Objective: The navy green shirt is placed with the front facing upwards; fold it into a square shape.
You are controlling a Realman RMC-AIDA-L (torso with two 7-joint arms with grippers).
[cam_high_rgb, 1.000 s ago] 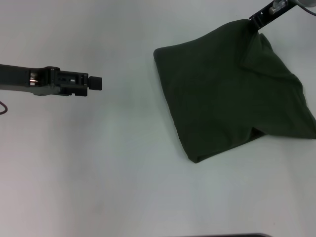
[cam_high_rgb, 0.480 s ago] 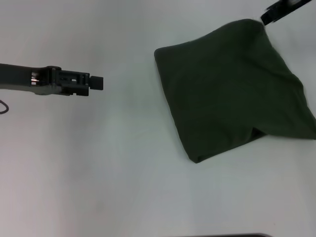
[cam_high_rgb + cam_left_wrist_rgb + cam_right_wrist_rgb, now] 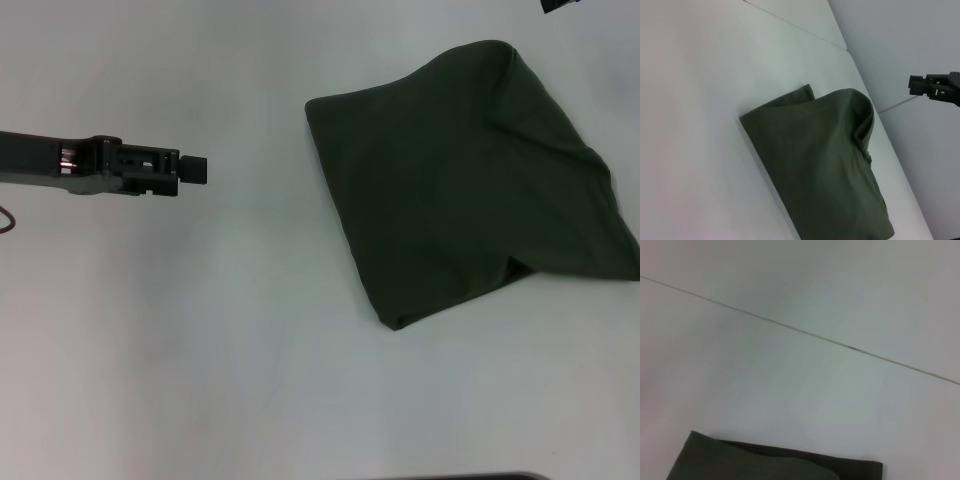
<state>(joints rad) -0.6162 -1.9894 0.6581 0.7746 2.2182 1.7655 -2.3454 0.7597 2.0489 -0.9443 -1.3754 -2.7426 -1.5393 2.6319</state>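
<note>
From my head camera, the navy green shirt (image 3: 465, 185) lies folded into a rough four-sided bundle on the white table (image 3: 250, 350). My left hand (image 3: 195, 169) hovers well apart from the shirt, on its left side, holding nothing; I cannot tell how wide it stands. My right hand (image 3: 558, 5) shows only as a dark tip just beyond the shirt's far corner, clear of the cloth, and I cannot tell its opening either.

My left wrist camera shows the shirt with one corner humped up in a soft ridge and a thin flap poking past the folded edge. The right hand (image 3: 920, 85) hangs above and beyond that hump, not touching it.

My right wrist camera catches only one dark edge of the shirt (image 3: 780, 462) and bare table.

I judge the raised corner could slump or spring open, since loose cotton holds no crease, leaving the shape lopsided rather than square. No lettering, label or tag is readable anywhere.
</note>
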